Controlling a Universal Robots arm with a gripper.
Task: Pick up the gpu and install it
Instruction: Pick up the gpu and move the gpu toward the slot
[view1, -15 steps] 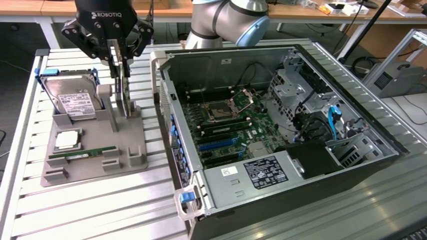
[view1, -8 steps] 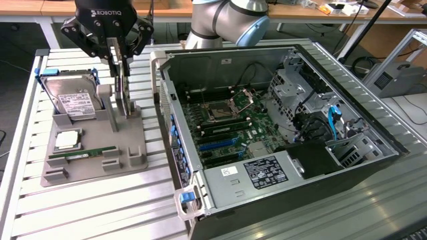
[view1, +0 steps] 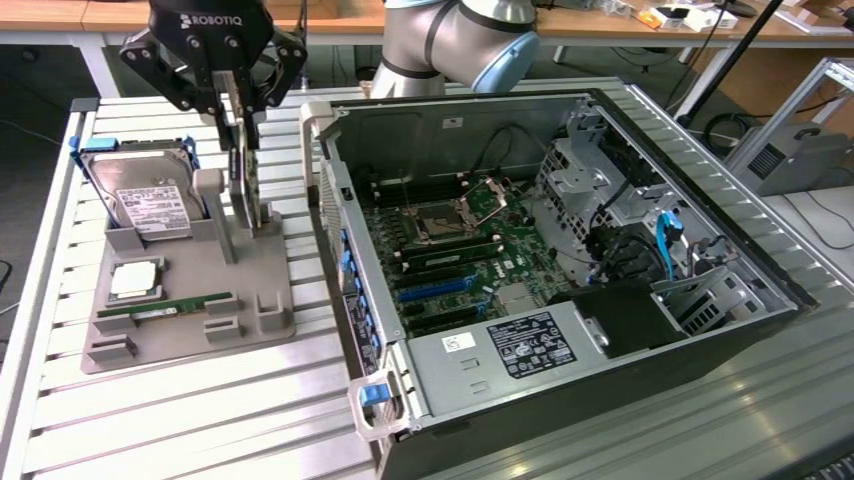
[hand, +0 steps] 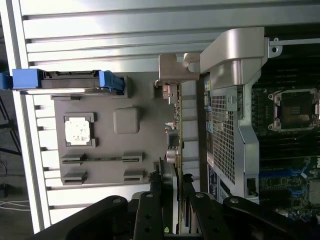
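The black gripper (view1: 234, 118) (hand: 172, 181) points straight down, and its two fingers are closed on the top edge of the gpu (view1: 246, 188) (hand: 178, 125). The gpu is a thin, flat, dark card held upright on its edge. The wrist view shows it edge-on as a narrow line, with a bent silver bracket (hand: 172, 75) at its far end.

The card's lower edge sits among the upright posts of a matte grey plastic tray (view1: 200, 270) (hand: 105, 145). I cannot tell whether it has lifted clear of them.

On the same tray are a boxy hard drive (view1: 147, 205) (hand: 70, 80) with blue side rails, a square silver chip (view1: 136, 280) (hand: 78, 130) and a narrow green memory stick (view1: 167, 308) (hand: 102, 159). All three lie apart from the card.

Just beside the tray, toward the exterior view's right, is the open computer case (view1: 331, 200) (hand: 222, 135). Its perforated metal wall is close to the card, with a narrow gap between them. The green board (view1: 454, 250) lies exposed inside.

Everything rests on a ribbed aluminium table (view1: 174, 420) (hand: 125, 30). The arm (view1: 461, 40), grey with a pale blue joint cap, rises behind the case.
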